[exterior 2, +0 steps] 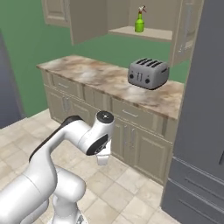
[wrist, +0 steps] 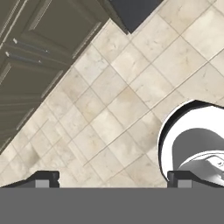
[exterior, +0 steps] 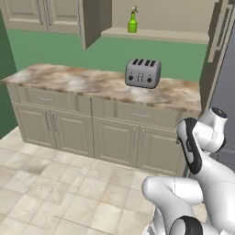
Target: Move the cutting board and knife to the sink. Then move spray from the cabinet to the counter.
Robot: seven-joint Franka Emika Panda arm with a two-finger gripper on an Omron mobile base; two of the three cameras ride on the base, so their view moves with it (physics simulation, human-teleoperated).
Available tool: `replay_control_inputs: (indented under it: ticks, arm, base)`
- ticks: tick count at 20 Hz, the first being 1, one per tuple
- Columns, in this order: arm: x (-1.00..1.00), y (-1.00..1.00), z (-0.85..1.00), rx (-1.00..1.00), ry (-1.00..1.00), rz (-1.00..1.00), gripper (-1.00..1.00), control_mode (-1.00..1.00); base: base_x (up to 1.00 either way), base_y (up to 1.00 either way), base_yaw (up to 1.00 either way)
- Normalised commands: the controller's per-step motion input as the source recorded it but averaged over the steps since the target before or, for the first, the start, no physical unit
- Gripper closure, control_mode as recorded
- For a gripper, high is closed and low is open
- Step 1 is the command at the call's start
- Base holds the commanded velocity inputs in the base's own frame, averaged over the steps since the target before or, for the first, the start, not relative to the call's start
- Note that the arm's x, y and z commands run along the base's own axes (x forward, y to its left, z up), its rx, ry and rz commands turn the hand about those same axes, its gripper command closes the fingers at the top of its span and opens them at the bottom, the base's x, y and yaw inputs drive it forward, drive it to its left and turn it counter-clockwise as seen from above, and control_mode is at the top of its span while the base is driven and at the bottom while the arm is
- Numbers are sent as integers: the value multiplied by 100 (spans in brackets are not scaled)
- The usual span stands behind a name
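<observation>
Hand view first: your gripper (wrist: 113, 179) points straight down at the tiled floor (wrist: 131, 87), both dark finger tips (wrist: 43, 179) set far apart at the bottom edge. Jaws wide open, nothing between them, nothing held. Low drawer cabinets (wrist: 39, 52) run diagonally across the upper left of that view, doors and grey bar handles seen from above.

Left base view: the spray (exterior: 132, 22) stands upright on the inner shelf (exterior: 156, 34) of the open cabinet (exterior: 92, 23), well above and well ahead of your hand. Small green bottle, whitish trigger head with a red nozzle on top; the label is too small to make out. It stands alone on the shelf, near the shelf's left end.

Below it the counter (exterior: 82, 80) shows its beige-brown marbled top. A grey four-slot toaster (exterior: 142, 73) sits on it, under the shelf and slightly to the right of the bottle, far forward of and higher than your hand.

Right base view: same bottle (exterior 2: 139, 22), same shelf, toaster (exterior 2: 148, 73) beneath. Your arm (exterior 2: 83, 135) is folded low in front of the counter, the wrist turned down towards the floor, nowhere near the bottle. A tall dark grey unit (exterior 2: 201, 131) stands to the right of the counter's end.
</observation>
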Motion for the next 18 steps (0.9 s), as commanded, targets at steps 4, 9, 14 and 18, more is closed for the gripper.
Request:
replay_control_inputs:
  ticks: [4,9,14,18]
  arm:
    - [0,0,0,0,0,0,-100,100]
    - [0,0,0,0,0,0,-100,100]
    - [0,0,0,0,0,0,-100,100]
    - [0,0,0,0,0,0,-100,100]
  base:
    - [99,12,12]
    - [92,30,2]
    - [82,35,-1]
    - [72,28,-10]
